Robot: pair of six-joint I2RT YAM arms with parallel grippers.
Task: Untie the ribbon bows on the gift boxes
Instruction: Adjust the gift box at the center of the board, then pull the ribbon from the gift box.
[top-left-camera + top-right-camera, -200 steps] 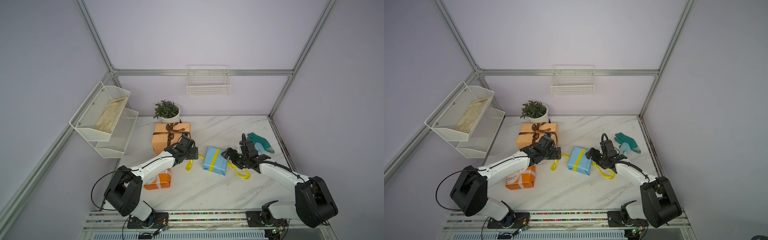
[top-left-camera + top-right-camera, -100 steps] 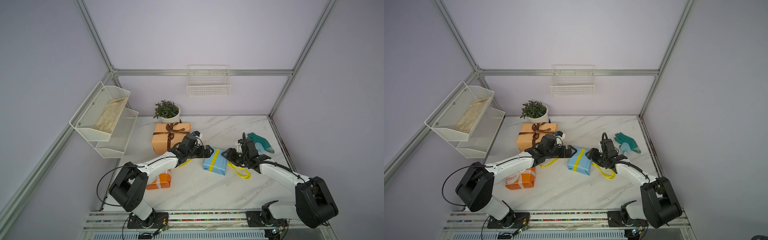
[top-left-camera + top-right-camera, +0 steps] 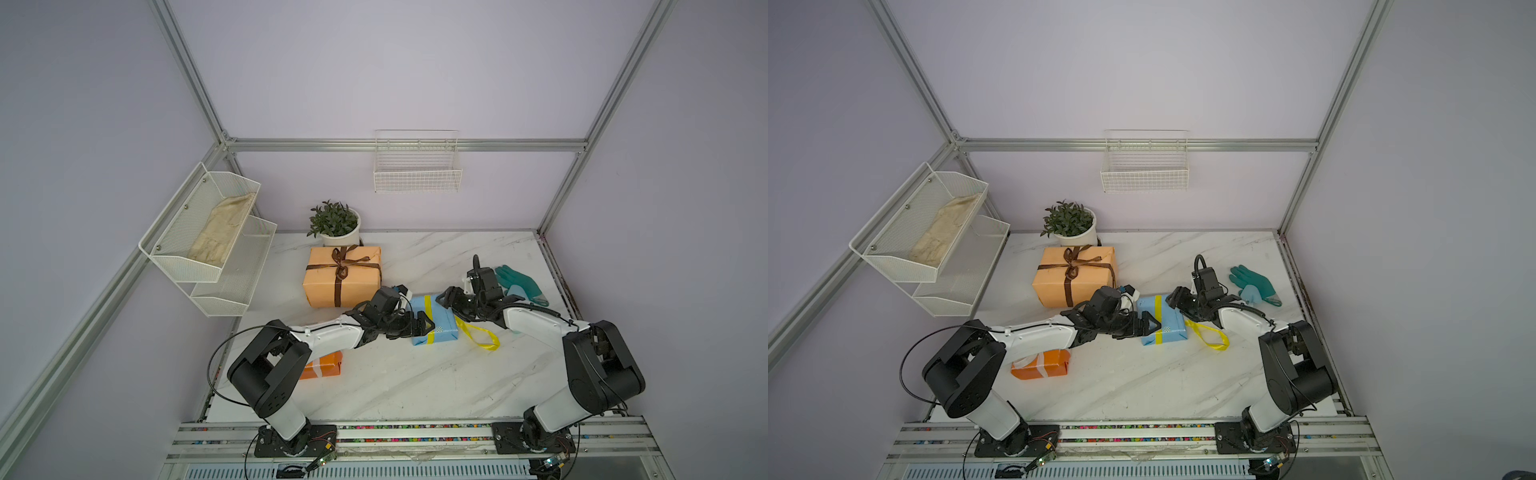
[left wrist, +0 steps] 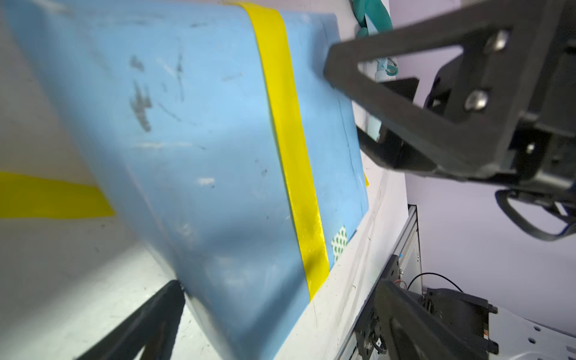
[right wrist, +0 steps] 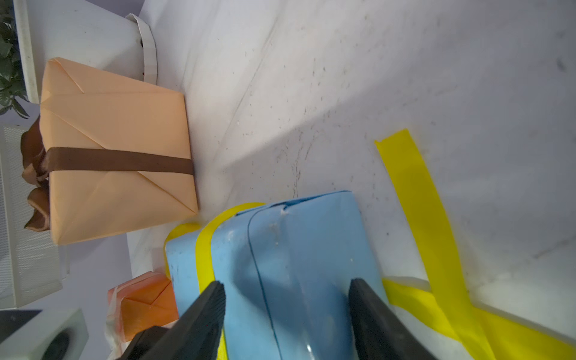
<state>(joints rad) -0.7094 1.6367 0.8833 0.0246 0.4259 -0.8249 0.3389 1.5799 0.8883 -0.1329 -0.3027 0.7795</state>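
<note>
Two arms meet at the blue box (image 3: pixel 444 329) in the middle of the surface (image 3: pixel 395 386). We see the left jaws (image 3: pixel 417 328) spread wide and empty, with the box's near end just ahead of them. The right jaws (image 5: pixel 283 290) stand part open about its far end, and we cannot tell whether they pinch it or only rest there.

The yellow ribbon (image 3: pixel 478 337) does not read as a bow. One band wraps the box between the two sets of jaws, and a slack loop trails on the surface just beside the right jaws. We judge the work in hand to be clearing that last wrap.

Done well, the right jaws would pin the light box flat. The left jaws would take ribbon alone, not paper, and draw low along the band so the box neither tips nor slides.

Off to the far side of the left jaws, the peach box (image 3: pixel 340 286) carries a tied brown bow (image 3: pixel 341 271). We judge that one comes later.
</note>
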